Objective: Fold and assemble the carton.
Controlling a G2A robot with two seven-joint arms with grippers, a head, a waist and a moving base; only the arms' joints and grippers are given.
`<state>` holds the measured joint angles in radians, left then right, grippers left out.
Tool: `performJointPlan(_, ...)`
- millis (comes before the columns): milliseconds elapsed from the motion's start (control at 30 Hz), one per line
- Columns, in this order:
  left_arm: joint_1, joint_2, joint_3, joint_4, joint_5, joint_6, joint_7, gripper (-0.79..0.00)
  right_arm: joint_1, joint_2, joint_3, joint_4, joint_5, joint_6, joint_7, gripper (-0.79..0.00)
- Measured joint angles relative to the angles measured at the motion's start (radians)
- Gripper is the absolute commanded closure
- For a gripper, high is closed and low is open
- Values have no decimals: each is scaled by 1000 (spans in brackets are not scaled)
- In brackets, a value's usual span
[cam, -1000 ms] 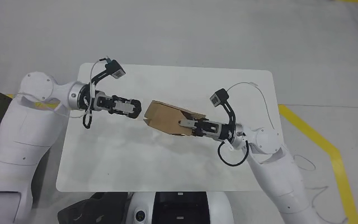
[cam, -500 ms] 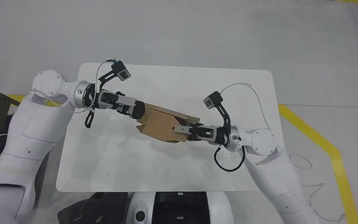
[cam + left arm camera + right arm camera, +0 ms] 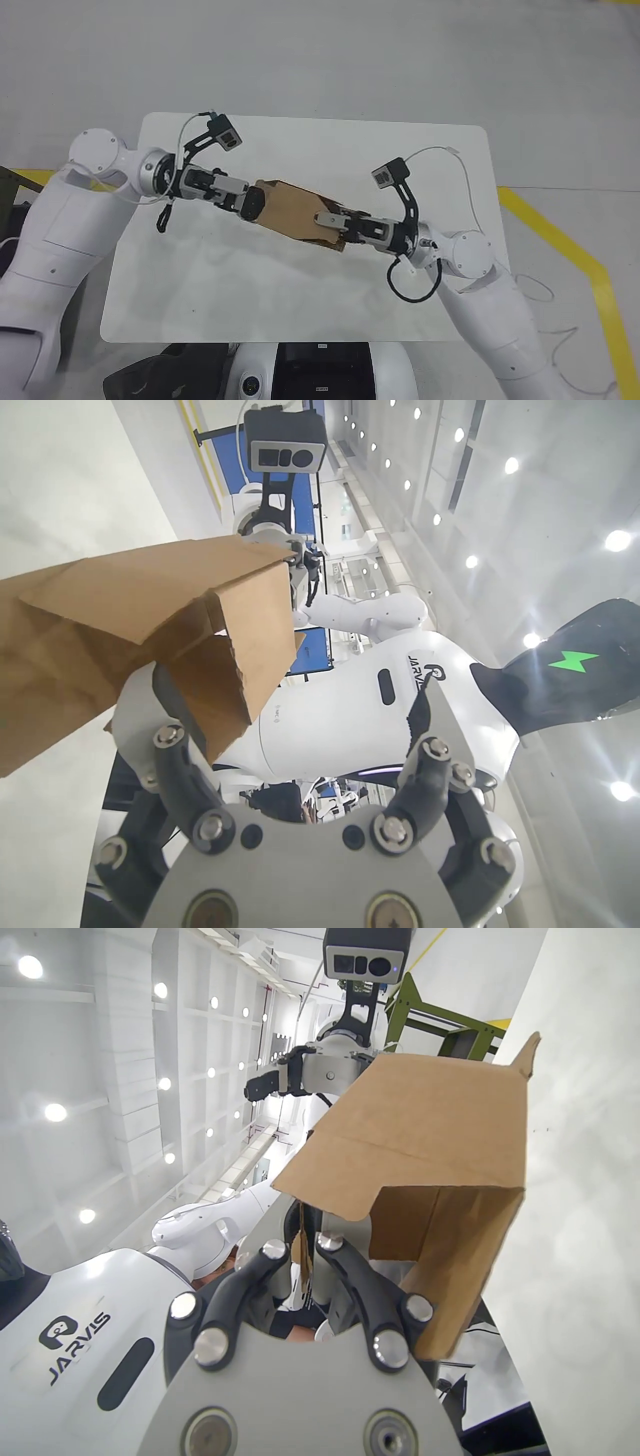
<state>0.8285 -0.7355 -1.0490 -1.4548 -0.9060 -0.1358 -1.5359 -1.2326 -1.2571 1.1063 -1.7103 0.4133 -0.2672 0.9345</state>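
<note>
A brown cardboard carton (image 3: 293,209) is held above the white table (image 3: 190,285), part-opened into a tube with loose end flaps. My right gripper (image 3: 334,221) is shut on a flap edge at the carton's right end; in the right wrist view the fingers (image 3: 327,1253) pinch the cardboard of the carton (image 3: 430,1128). My left gripper (image 3: 250,202) is at the carton's left end, open. In the left wrist view one finger (image 3: 167,695) lies in front of the carton's open end, and the other finger (image 3: 432,712) stands well apart from it.
The table's edges lie well away from both grippers. Bare tabletop lies in front of and behind the carton. Grey floor with a yellow line (image 3: 580,260) surrounds the table.
My left gripper has moved right, from clear of the carton to its left end. The carton, still in the right gripper, has shifted slightly and turned.
</note>
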Motion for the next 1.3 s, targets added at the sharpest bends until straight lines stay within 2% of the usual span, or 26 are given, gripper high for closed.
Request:
performJointPlan(400,-7,30,50,-27,-59,10,0,-785,3,1,-21,7,5,-19,6,0)
performJointPlan(867,-60,25,142,17,-131,0,0,-785,22,-8,-67,38,63,-67,-9,0)
performJointPlan(900,-63,26,146,17,-134,-5,0,-723,24,-9,-70,41,66,-68,-12,0)
performJointPlan(967,-67,27,151,19,-140,-13,0,-529,25,-10,-73,45,71,-73,-17,0)
performJointPlan(1033,-69,30,155,20,-144,-18,0,-419,26,-10,-74,50,83,-77,-19,0)
performJointPlan(1200,-74,35,165,22,-157,-24,0,-391,29,-11,-75,57,96,-81,-14,0)
performJointPlan(1300,-76,37,170,24,-164,-30,0,-348,30,-11,-76,61,101,-81,-13,0)
